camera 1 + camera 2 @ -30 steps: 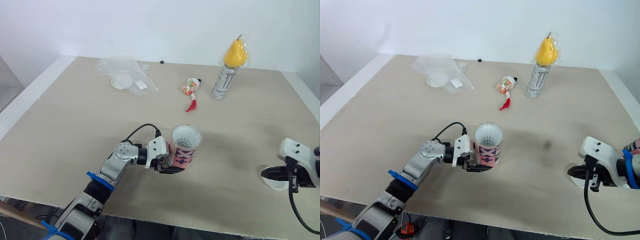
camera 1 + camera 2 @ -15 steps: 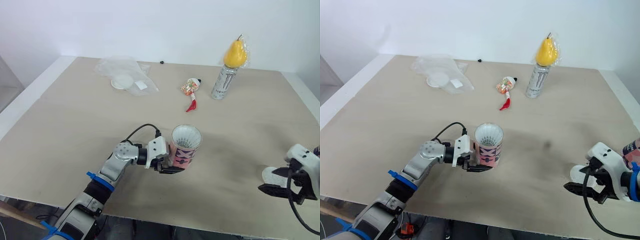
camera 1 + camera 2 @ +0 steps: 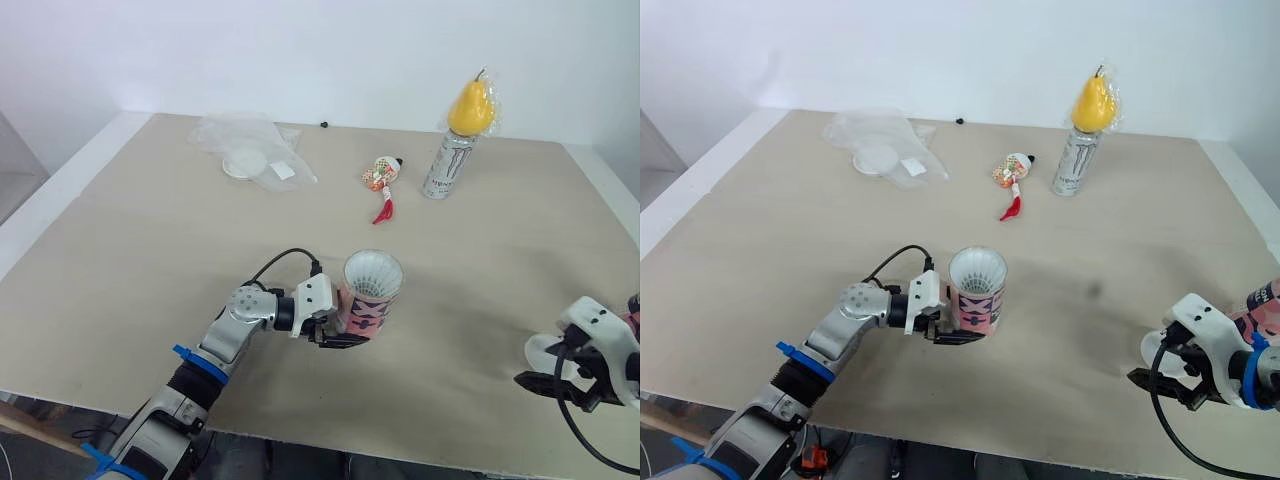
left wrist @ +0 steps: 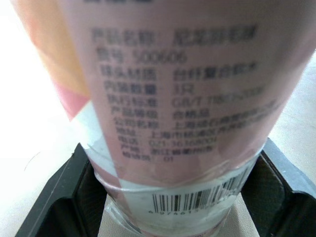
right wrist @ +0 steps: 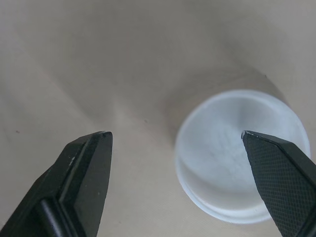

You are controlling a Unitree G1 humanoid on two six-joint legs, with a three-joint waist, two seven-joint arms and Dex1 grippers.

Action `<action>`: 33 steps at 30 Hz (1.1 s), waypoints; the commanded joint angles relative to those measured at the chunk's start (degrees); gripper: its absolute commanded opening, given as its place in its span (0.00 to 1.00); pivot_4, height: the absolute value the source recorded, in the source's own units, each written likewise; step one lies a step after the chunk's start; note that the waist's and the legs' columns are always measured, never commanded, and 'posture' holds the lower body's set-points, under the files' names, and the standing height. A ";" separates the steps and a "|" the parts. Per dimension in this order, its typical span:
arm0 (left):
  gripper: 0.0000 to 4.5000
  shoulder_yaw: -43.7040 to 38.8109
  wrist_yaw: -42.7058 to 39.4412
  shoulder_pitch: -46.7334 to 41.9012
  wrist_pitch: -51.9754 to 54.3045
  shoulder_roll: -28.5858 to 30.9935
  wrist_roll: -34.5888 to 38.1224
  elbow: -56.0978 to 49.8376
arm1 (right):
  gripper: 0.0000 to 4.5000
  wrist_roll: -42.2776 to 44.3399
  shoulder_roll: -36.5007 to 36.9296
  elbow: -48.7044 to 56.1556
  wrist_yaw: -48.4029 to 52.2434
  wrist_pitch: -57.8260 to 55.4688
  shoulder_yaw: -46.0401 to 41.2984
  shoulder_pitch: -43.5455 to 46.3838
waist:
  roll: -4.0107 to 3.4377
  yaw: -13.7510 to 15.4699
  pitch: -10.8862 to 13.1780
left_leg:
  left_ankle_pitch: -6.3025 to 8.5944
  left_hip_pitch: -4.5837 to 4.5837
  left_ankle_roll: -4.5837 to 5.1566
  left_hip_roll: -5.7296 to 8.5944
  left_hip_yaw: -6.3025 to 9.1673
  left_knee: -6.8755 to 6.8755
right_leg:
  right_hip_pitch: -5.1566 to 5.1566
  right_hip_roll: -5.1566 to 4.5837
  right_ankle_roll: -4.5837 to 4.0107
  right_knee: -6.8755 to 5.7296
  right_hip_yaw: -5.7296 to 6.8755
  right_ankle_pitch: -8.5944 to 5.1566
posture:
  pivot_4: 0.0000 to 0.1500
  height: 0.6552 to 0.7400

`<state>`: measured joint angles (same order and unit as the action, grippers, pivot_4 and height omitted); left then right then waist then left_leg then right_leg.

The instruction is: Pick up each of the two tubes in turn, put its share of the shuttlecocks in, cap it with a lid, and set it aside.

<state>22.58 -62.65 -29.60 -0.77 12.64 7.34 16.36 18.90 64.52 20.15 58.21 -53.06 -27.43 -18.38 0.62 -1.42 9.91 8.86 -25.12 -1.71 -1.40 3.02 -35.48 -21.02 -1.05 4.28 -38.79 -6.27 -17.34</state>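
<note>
While the left gripper [image 3: 345, 338] is clamped low on the pink tube [image 3: 370, 302], upright near the middle of the table [image 3: 150, 260] with white shuttlecock feathers [image 3: 373, 271] filling its mouth, the step in hand looks to be fetching the lid [image 5: 242, 154]. That white disc lies flat at about 4 o'clock from the tube, well apart from it and near the table's front edge. The right gripper [image 5: 175, 136] hovers over it with jaws spread wide, but the lid sits toward one finger rather than centred. I would shift across until the rim lies between both pads, then descend and close gently, since a thin lid may skid or flip. As for room, the plastic bag [image 3: 255, 150] at 11 o'clock and the can [image 3: 443, 165] topped by a pear [image 3: 470, 106] at 1 o'clock are far off, so the path from lid to tube is bare board; the near edge at 6 o'clock is the hazard
</note>
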 commanded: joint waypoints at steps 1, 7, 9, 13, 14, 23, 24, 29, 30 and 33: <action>0.76 1.93 0.09 1.45 1.39 0.72 -2.49 1.57 | 1.00 -1.08 0.59 -0.60 -0.73 1.78 0.62 0.33 | 0.02 0.00 -0.02 | 0.00 0.00 0.00 0.00 0.00 0.00 | 0.00 0.00 0.00 0.00 0.00 0.00 | 1.00 1.00; 0.76 1.94 0.19 1.29 1.43 0.63 -2.52 1.76 | 0.49 -2.71 1.20 -3.06 -0.43 5.09 2.07 0.32 | 0.14 0.00 -0.06 | 0.00 0.01 0.00 0.00 0.00 0.00 | 0.01 0.00 -0.01 0.02 0.00 -0.01 | 1.00 1.00; 0.76 1.96 0.19 1.24 1.48 0.59 -2.51 1.77 | 0.38 -3.09 1.44 -3.62 -0.20 6.10 2.33 0.30 | 0.16 0.00 -0.07 | 0.00 0.01 0.00 0.00 0.00 0.00 | 0.01 0.00 -0.02 0.02 0.00 -0.02 | 1.00 1.00; 0.76 1.95 0.19 1.18 1.48 0.54 -2.48 1.86 | 0.01 -3.79 2.08 -4.37 0.73 7.90 2.47 -0.10 | 0.35 -0.01 -0.12 | 0.00 0.01 0.00 -0.01 -0.01 -0.01 | 0.02 0.00 -0.06 0.04 0.00 -0.03 | 1.00 1.00; 0.76 1.95 0.19 1.18 1.48 0.55 -2.48 1.87 | 0.01 -3.90 2.21 -4.53 0.99 8.35 2.40 -0.26 | 0.36 -0.01 -0.12 | 0.00 0.01 0.00 -0.01 -0.01 -0.02 | 0.02 -0.01 -0.07 0.05 0.00 -0.03 | 1.00 1.00; 0.76 1.78 0.15 0.69 1.52 0.50 -2.48 2.46 | 0.01 -4.11 3.50 -6.20 3.62 11.96 2.36 1.06 | 0.34 -0.01 -0.12 | 0.00 0.01 0.00 -0.01 -0.03 -0.01 | 0.03 -0.03 -0.07 0.08 0.00 -0.03 | 1.00 1.00; 0.76 1.74 0.16 0.58 1.53 0.42 -2.46 2.59 | 0.01 -4.21 3.75 -6.26 4.26 13.42 2.35 1.34 | 0.34 -0.01 -0.13 | 0.00 0.01 0.00 0.00 -0.03 -0.01 | 0.03 -0.03 -0.07 0.08 0.00 -0.03 | 1.00 1.00; 0.76 1.74 0.08 0.27 1.44 0.29 -2.53 3.03 | 0.01 -3.10 4.65 -5.98 6.95 18.90 1.95 5.34 | 0.29 -0.02 -0.15 | 0.00 0.02 0.00 0.00 -0.03 -0.01 | 0.03 -0.03 -0.07 0.07 0.00 -0.03 | 1.00 1.00; 0.76 1.75 0.01 0.20 1.47 0.27 -2.53 3.12 | 0.01 -2.91 5.08 -5.96 7.87 20.67 1.97 6.72 | 0.24 -0.03 -0.16 | 0.00 0.02 0.00 -0.01 -0.04 -0.02 | 0.02 -0.03 -0.08 0.08 0.00 -0.03 | 1.00 1.00; 0.76 1.87 -0.26 0.00 1.38 0.33 -2.70 3.46 | 0.01 -3.19 6.34 -6.10 10.33 26.47 2.63 10.66 | 0.15 -0.06 -0.16 | -0.02 0.03 0.02 0.03 -0.08 -0.02 | 0.02 -0.08 -0.08 0.08 -0.01 -0.03 | 1.00 1.00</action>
<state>22.59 -62.83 -30.23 -0.75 12.42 7.15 17.41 15.50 69.84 13.39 67.40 -29.12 -24.35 -8.65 0.77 -1.48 9.74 8.84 -25.09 -1.69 -1.37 2.96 -35.49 -21.00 -1.11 4.21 -38.71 -6.26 -17.37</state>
